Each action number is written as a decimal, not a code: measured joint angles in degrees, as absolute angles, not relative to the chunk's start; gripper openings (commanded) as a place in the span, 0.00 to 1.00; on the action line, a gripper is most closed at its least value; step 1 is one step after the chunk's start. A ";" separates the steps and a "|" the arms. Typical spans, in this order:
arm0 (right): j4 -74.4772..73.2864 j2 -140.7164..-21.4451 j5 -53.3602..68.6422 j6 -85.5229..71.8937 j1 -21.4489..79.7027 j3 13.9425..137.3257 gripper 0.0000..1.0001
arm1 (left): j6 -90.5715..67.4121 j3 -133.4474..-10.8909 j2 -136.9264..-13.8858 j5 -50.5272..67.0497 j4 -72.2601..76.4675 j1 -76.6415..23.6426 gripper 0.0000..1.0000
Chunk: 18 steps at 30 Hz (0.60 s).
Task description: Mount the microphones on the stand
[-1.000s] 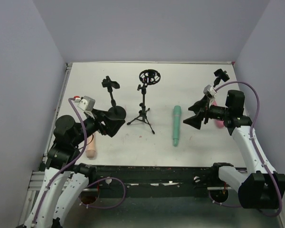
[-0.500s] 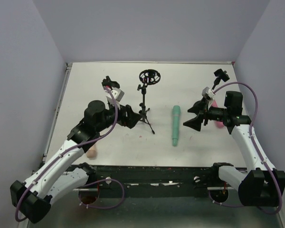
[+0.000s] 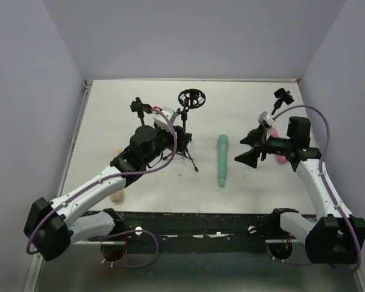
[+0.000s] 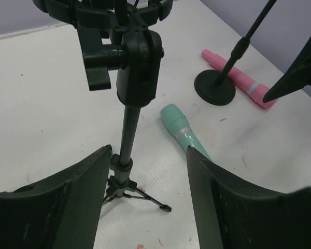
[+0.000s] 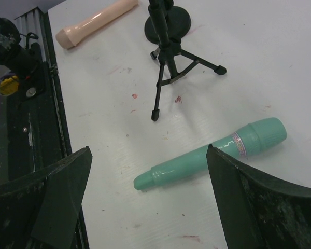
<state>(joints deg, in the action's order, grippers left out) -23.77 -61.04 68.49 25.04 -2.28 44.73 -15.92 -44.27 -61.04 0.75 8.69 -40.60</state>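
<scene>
We found the mint green microphone (image 4: 184, 136) smooth plastic, the tripod stand (image 4: 128, 129) matt black, the surface (image 4: 41, 129) matt white.

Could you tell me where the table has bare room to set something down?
Bare: the far strip between the tripod stand and the right stand, and the near edge before the green microphone. Crowded: around the tripod stand, where the left end effector sits, and where the pink microphone, right stand and right end effector cluster.

The top view looks down from the near side. The close wrist views face each other, sharing the tripod stand (image 4: 127, 129) and green microphone (image 5: 212, 153).
</scene>
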 measured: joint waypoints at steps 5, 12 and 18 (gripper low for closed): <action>-23.77 -61.08 68.62 25.10 -2.28 44.73 1.00 | -12.21 -44.27 -64.69 -6.09 14.72 -42.81 0.62; -23.79 -61.08 68.75 25.12 -2.28 44.73 1.00 | -7.66 -44.36 -68.95 -11.11 22.31 -44.03 0.49; -23.79 -61.08 68.75 25.12 -2.28 44.73 1.00 | -5.23 -44.36 -71.42 -12.05 24.62 -44.95 0.14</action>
